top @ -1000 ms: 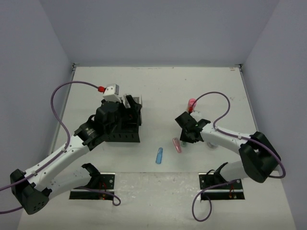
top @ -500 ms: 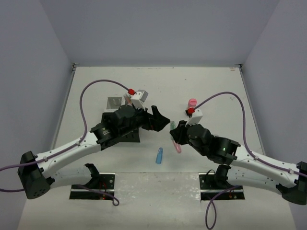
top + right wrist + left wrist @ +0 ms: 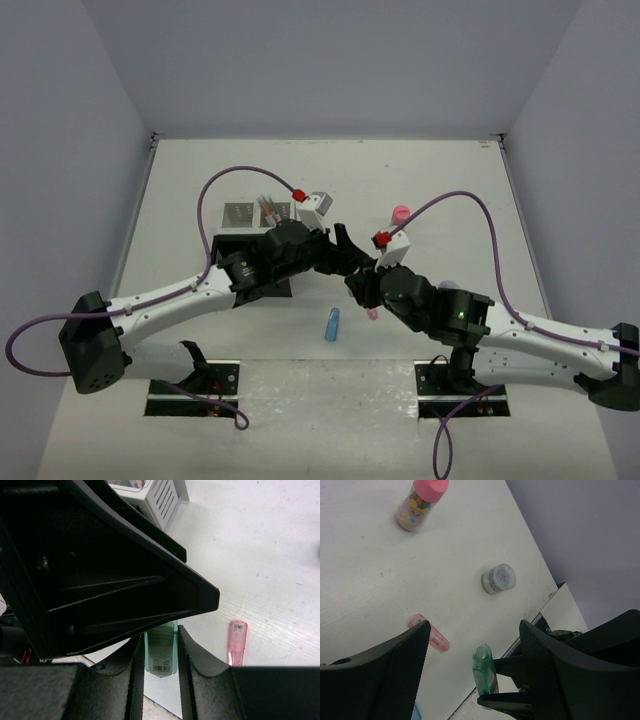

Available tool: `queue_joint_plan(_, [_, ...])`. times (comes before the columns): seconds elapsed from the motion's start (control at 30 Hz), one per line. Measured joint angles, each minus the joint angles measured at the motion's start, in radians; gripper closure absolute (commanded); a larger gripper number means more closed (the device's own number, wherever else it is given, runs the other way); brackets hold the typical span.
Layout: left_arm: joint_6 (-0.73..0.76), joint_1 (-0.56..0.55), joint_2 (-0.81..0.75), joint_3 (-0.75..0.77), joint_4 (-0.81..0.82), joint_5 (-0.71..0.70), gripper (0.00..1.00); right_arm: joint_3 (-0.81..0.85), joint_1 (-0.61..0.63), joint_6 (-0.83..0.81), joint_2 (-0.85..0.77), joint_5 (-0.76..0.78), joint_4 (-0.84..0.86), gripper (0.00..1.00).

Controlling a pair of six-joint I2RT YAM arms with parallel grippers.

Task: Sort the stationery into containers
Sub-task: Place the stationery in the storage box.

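Note:
My right gripper (image 3: 160,639) is shut on a translucent green capsule-shaped piece (image 3: 161,655) and holds it above the table's middle. My left gripper (image 3: 475,640) meets it there, open, with one finger on each side of the green piece (image 3: 485,672) and neither touching it. A pink capsule piece (image 3: 372,313) and a blue one (image 3: 332,324) lie on the table below. The pink-capped bottle (image 3: 401,216) stands behind, and the round tub (image 3: 498,578) sits to the right. The organiser's mesh compartments (image 3: 243,215) hold pens; the left arm hides its black compartments.
Both arms cross the table's middle, wrists nearly touching (image 3: 360,268). Purple cables loop above each arm. The two arm base plates (image 3: 195,385) sit at the near edge. Walls close off the left, right and far sides.
The left arm swung from the organiser to the middle, and its jaws have started narrowing around the green piece. The right arm carried that piece left to meet it.

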Motion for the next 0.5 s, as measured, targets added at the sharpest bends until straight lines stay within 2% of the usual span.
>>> queue_joint_plan(0.2, [-0.02, -0.002, -0.014, -0.01, 0.036, 0.043, 0.96, 0.027, 0.0, -0.009, 0.008, 0.022, -0.001, 1.0])
queue_joint_plan(0.3, [-0.024, 0.001, -0.019, -0.015, 0.068, 0.07, 1.0, 0.055, 0.0, -0.016, 0.026, 0.042, -0.011, 1.0])
queue_joint_plan(0.37, [-0.023, 0.007, -0.02, -0.016, 0.078, 0.08, 1.0, 0.07, 0.0, -0.022, 0.04, 0.056, -0.018, 0.92])
queue_joint_plan(0.4, [-0.023, 0.01, -0.021, -0.016, 0.079, 0.081, 1.0, 0.077, 0.0, -0.025, 0.048, 0.061, -0.023, 0.75])
queue_joint_plan(0.47, [-0.02, 0.012, -0.028, -0.016, 0.068, 0.073, 1.0, 0.085, 0.0, -0.027, 0.061, 0.063, -0.023, 0.21])
queue_joint_plan(0.5, [-0.018, 0.011, -0.034, -0.016, 0.056, 0.06, 1.0, 0.087, 0.0, -0.026, 0.065, 0.061, -0.019, 0.09])
